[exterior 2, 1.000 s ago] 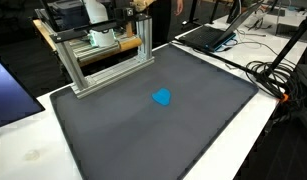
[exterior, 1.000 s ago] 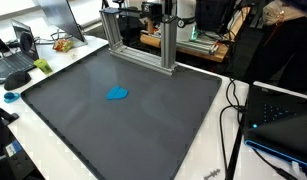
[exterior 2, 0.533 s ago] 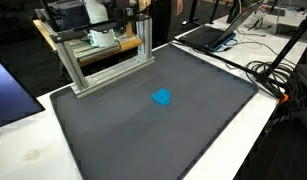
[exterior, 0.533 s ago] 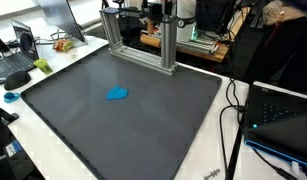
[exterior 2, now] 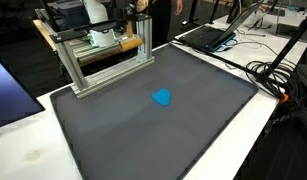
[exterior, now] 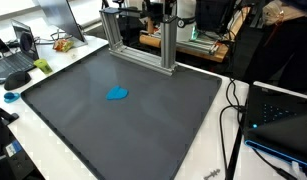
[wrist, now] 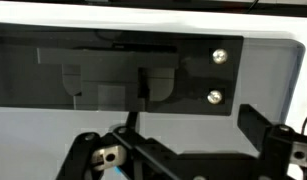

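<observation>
Exterior views: a blue object lies alone, untouched, mid-way across the dark mat — also seen at; the arm is partly discernible, nothing handled yet.

Wrist view: the gripper has fingers spread wide, empty — facing a panel with two screws, well apart from the object.

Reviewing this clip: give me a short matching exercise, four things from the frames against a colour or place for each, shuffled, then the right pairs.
Things:
1. small soft object
2. mat
3. aluminium frame
4. cables

Descriptions:
A. dark grey, covering most of the table
B. bright blue, lying alone near the mat's middle
C. black, looped on the white table edge beside the mat
D. silver, standing at the mat's far edge

Pairs: 1-B, 2-A, 3-D, 4-C
</observation>
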### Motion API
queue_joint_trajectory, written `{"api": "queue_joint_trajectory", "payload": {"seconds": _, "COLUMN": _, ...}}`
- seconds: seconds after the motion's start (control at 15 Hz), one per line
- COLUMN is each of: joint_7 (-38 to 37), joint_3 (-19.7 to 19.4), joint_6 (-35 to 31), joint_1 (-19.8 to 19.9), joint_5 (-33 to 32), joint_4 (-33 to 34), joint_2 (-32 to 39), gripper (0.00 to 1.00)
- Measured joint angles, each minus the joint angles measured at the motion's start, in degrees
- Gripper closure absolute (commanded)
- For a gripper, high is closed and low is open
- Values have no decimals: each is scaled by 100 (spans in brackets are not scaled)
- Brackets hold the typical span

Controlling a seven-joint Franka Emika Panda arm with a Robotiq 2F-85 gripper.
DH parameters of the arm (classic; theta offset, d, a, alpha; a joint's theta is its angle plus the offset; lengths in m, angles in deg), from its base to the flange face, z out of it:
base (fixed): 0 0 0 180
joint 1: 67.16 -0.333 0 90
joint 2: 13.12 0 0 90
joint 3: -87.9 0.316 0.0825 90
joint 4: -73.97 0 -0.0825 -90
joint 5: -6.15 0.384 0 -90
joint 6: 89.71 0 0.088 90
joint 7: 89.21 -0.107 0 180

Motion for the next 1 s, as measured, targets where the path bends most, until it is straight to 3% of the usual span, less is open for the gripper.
{"api": "queue_joint_trajectory", "payload": {"seconds": 0.2, "joint_7": -4, "joint_3": -2, "joint_6": -369, "joint_1": 0, "joint_5": 169, "joint_4": 78, "joint_2": 38, "gripper": 0}}
{"api": "queue_joint_trajectory", "payload": {"seconds": 0.67, "joint_7": -110, "joint_3": -38, "joint_6": -2029, "joint_1": 54, "joint_5": 387, "joint_4": 267, "joint_2": 403, "gripper": 0}}
{"api": "queue_joint_trajectory", "payload": {"seconds": 1.0, "joint_7": -165, "joint_3": -90, "joint_6": -2132, "joint_1": 236, "joint_5": 366, "joint_4": 1033, "joint_2": 1376, "gripper": 0}}
